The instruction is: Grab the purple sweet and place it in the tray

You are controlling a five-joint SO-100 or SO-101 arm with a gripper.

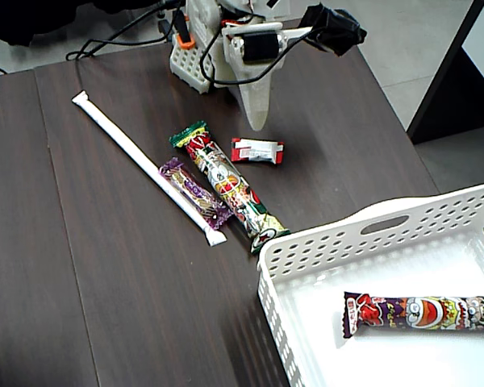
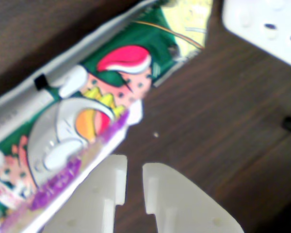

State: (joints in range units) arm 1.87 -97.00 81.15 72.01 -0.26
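The purple sweet is a slim wrapper lying diagonally on the dark table, between a long white stick and a green snack stick. In the wrist view only its purple edge shows, blurred, at lower left beside the green wrapper. My gripper hangs near the arm base at the table's far side, well apart from the sweet. Its white fingertips stand almost together with nothing between them. The white tray sits at lower right.
A small red sweet lies just below the gripper in the fixed view. A long purple and red snack stick lies inside the tray. The tray corner shows at the wrist view's top right. Cables trail at the table's back.
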